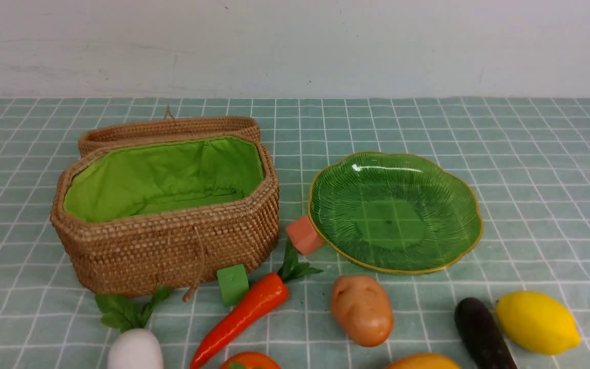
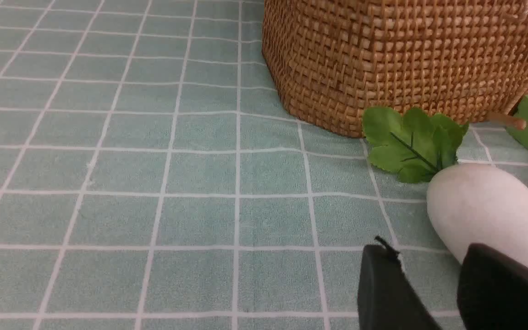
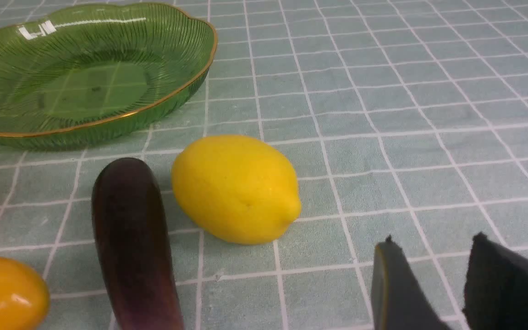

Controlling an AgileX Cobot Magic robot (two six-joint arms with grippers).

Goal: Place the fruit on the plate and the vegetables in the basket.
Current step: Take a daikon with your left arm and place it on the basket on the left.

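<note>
Your left gripper [image 2: 424,256] hangs low over the worktop [image 2: 154,183], jaws parted and holding nothing. The radish [image 2: 484,206] lies just beside one finger, not between the two. Shift across until the white body sits in the gap, then close on its thick middle, not on the leaves. It looks smooth and rounded, so an off-centre grip would probably squeeze it out.

Your right gripper [image 3: 433,243] is likewise parted and empty, near the lemon [image 3: 234,188]. The eggplant [image 3: 131,238] lies just beside the lemon, so come in from the lemon's other side and take it across its short width.

The mango [image 3: 2,293] and the round fruit [image 1: 249,361] lie nearest you, at the edge of the front view. Further out are the carrot [image 1: 246,315] and the potato [image 1: 361,310], apart from each other. A cube [image 1: 232,283] sits by the basket's front wall and a block [image 1: 304,234] against the plate's rim; leave both.

Beyond them stand the basket [image 1: 172,251] on your left, its lid [image 1: 167,128] folded back, and the plate [image 1: 392,210] on your right. Neither holds anything. Lift high enough to clear the basket wall. Set fruit down gently, since the plate looks like glass.
</note>
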